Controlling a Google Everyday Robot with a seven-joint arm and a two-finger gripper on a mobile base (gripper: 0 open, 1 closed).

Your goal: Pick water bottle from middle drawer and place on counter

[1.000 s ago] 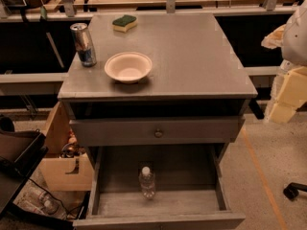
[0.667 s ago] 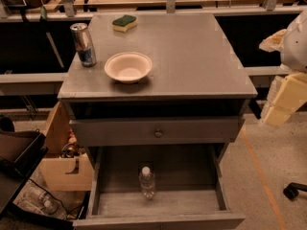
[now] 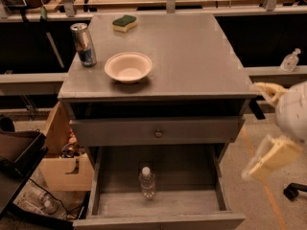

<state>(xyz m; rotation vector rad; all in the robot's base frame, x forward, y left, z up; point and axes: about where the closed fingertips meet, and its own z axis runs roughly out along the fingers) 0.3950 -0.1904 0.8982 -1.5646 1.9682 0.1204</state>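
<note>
The water bottle (image 3: 147,182), clear with a white cap, stands upright on the floor of the open middle drawer (image 3: 187,174), left of centre. The grey counter (image 3: 192,47) tops the cabinet above it. My gripper (image 3: 254,131) hangs at the right edge of the view, beside the cabinet's right side at about the height of the closed drawer. Its two tan fingers (image 3: 271,158) are spread apart with nothing between them. It is well right of and above the bottle.
On the counter stand a silver-blue can (image 3: 84,44), a white bowl (image 3: 128,67) and a green-yellow sponge (image 3: 124,23). A closed drawer front with a knob (image 3: 158,132) overhangs the open drawer. A cardboard box (image 3: 62,169) sits left of the cabinet. A small pump bottle (image 3: 290,60) stands on the right bench.
My gripper has moved down and slightly left along the cabinet's right side. The bottle and the things on the counter have not moved.
</note>
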